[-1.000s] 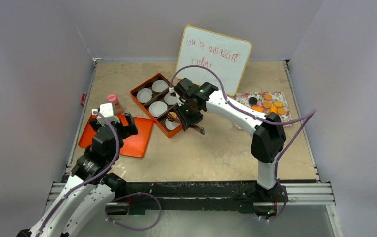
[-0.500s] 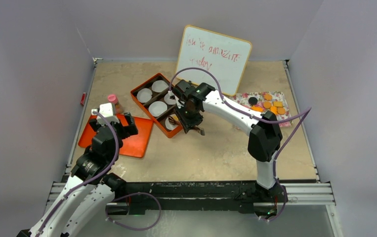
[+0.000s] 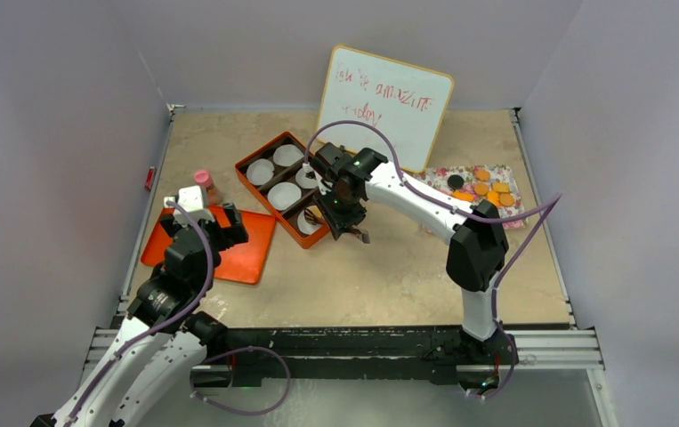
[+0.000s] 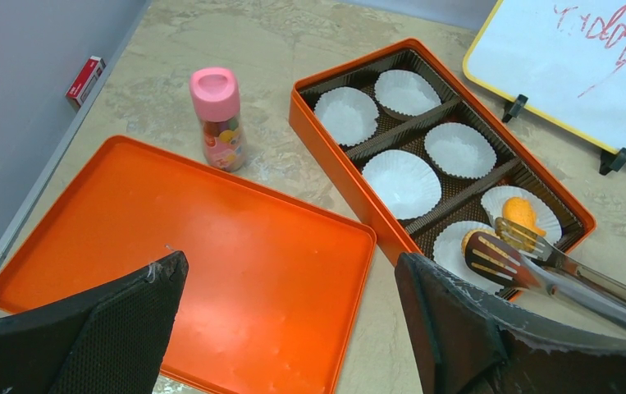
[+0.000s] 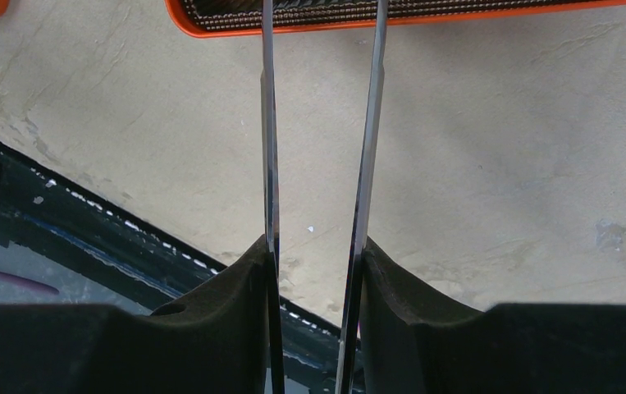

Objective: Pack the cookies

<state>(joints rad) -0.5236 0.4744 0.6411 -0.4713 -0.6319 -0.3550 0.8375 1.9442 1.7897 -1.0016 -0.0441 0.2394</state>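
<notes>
Cookies (image 3: 489, 189) are mostly left on the mat (image 3: 512, 213) right of the box (image 4: 331, 168), two seen in its end cups (image 4: 547, 222), where tongs (image 4: 490, 254) clamped in the right fingers (image 5: 235, 295) have been eased closer; left fingers (image 4: 112, 320) are held apart.

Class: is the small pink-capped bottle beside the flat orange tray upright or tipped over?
Upright. The small pink-capped bottle stands on its base, cap uppermost, on the beige table.

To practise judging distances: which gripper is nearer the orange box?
Right. The right gripper hangs at the near corner of the box, holding tongs that reach into it; the left gripper hovers open over the tray, left of the box.
</notes>
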